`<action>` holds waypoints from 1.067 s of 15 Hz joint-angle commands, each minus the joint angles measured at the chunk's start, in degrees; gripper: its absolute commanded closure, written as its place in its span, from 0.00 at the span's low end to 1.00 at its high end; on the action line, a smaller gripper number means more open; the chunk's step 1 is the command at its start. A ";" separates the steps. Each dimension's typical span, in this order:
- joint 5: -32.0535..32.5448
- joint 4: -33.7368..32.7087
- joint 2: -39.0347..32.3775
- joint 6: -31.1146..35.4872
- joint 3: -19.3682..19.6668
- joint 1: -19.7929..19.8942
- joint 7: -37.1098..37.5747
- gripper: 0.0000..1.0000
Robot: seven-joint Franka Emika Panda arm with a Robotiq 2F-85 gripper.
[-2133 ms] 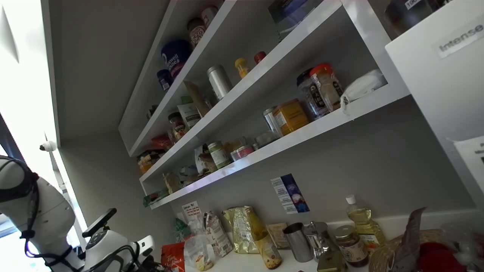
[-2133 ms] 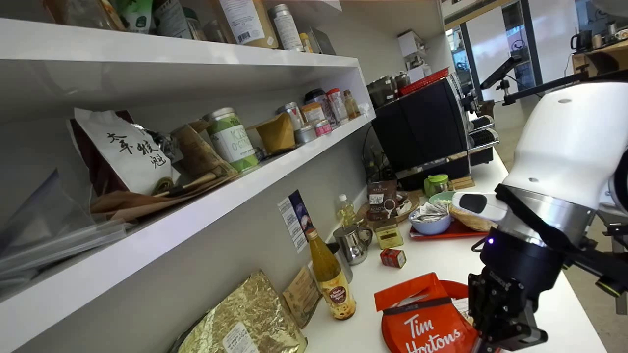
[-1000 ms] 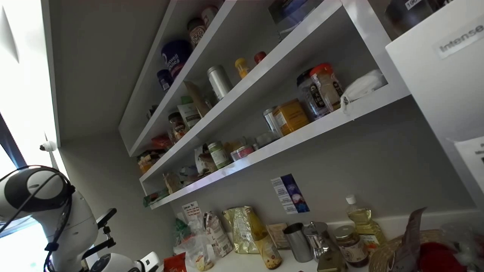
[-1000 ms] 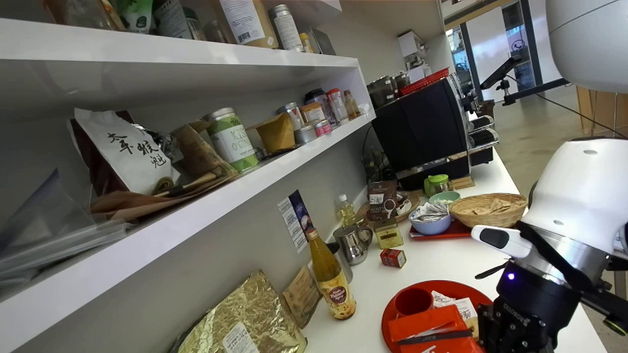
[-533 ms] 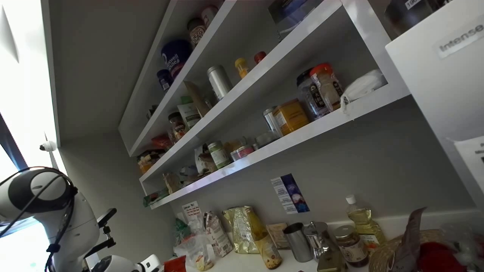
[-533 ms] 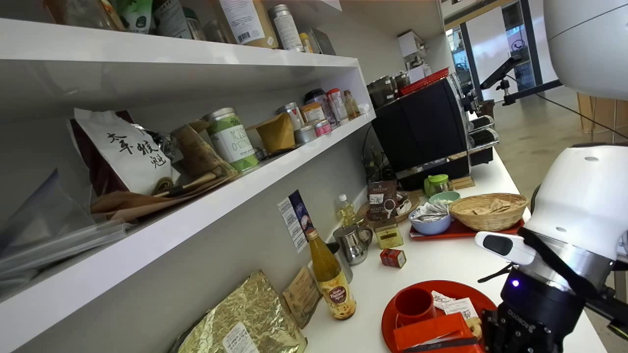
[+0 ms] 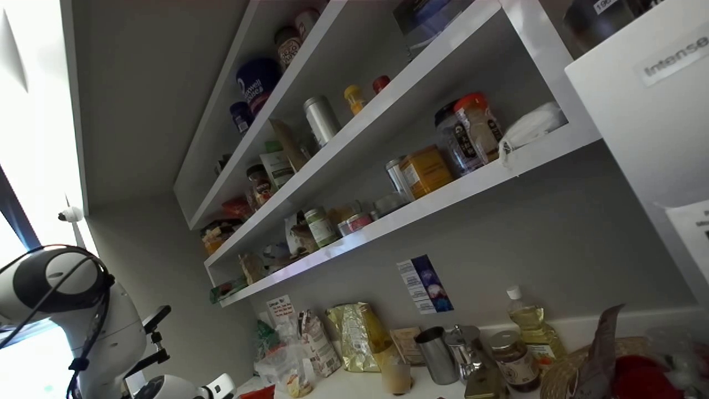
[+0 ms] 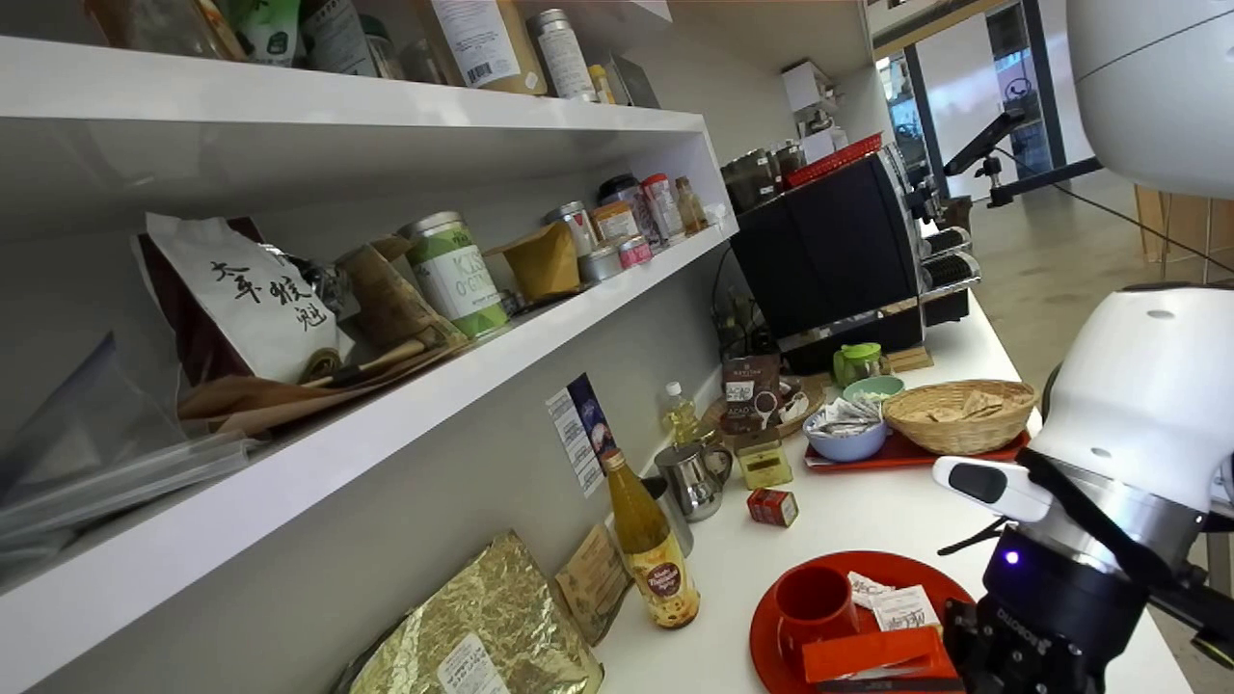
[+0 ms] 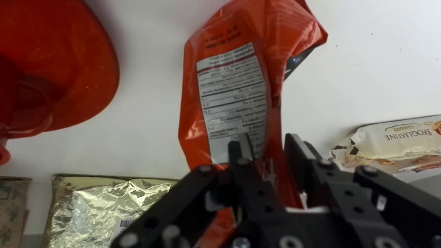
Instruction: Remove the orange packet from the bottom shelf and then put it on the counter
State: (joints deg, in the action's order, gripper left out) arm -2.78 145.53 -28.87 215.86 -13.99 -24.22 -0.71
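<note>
both exterior views share the bottom shelf (image 8: pixel 386 421), wrist view looking down.

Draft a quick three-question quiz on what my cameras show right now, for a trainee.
1. True or false: in the wrist view, white counter shows between the orange packet and the red plate.
2. Multiple choice: in an exterior view, the mug on the red plate is (a) green, (b) red or (c) white?
3. Short answer: in the wrist view, are the fingers of the tool touching each other or apart?

Key: 1. true; 2. b; 3. apart.
</note>
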 commanded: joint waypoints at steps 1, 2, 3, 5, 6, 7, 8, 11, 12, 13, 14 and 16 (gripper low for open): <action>-0.23 -0.73 -0.74 1.06 0.59 -0.53 -1.46 0.38; -0.22 -0.72 -0.74 1.06 0.61 -0.53 -1.58 0.31; -0.20 -0.70 -0.68 0.88 0.59 -0.49 -1.62 0.23; -0.08 -0.38 -0.41 0.59 0.47 -0.27 -1.45 0.08; 0.03 -0.13 -0.21 0.65 0.40 -0.18 -1.39 0.02; 0.05 0.10 0.15 0.47 0.23 0.00 -1.08 0.00; -0.06 0.23 0.42 0.32 0.21 0.04 -0.97 0.00; -0.57 2.00 3.00 -1.96 -0.26 0.70 0.25 0.00; -0.65 3.39 4.92 -4.33 -0.65 1.26 1.04 0.00; -0.33 5.24 7.30 -6.99 -1.33 2.22 2.26 0.00; -0.16 7.09 9.82 -9.97 -1.84 3.01 3.27 0.00; -0.25 10.20 15.07 -16.07 -2.40 4.24 4.67 0.00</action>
State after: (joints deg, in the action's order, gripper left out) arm -3.04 149.59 -23.52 208.09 -14.72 -22.40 0.98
